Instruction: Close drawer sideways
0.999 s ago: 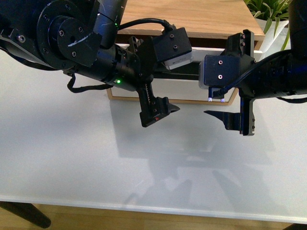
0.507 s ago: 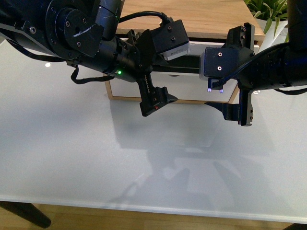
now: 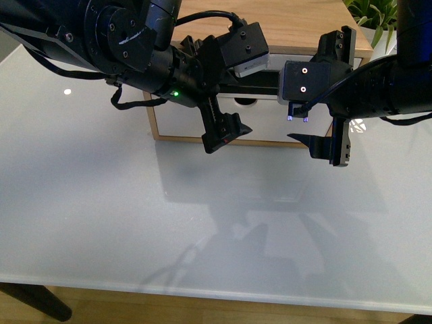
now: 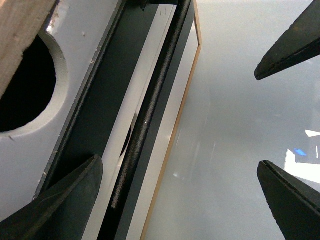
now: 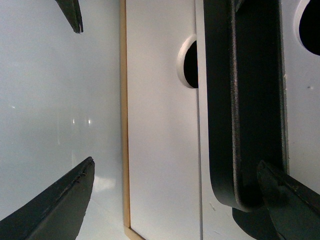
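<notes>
Pressed against drawer [image 4: 75, 65], fingers [image 4: 285, 45] spread

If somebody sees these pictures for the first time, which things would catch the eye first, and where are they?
Two bulky black arms, the left arm and the right arm, crowd the top of the front view, before a wooden cabinet on a white table. Close up, the long black bar handle on the drawer runs between the fingers of the open left tool. The right tool is open at the same handle.

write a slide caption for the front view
Left gripper and right gripper, both open, pressed against the drawer in a wooden cabinet on a white table
</notes>
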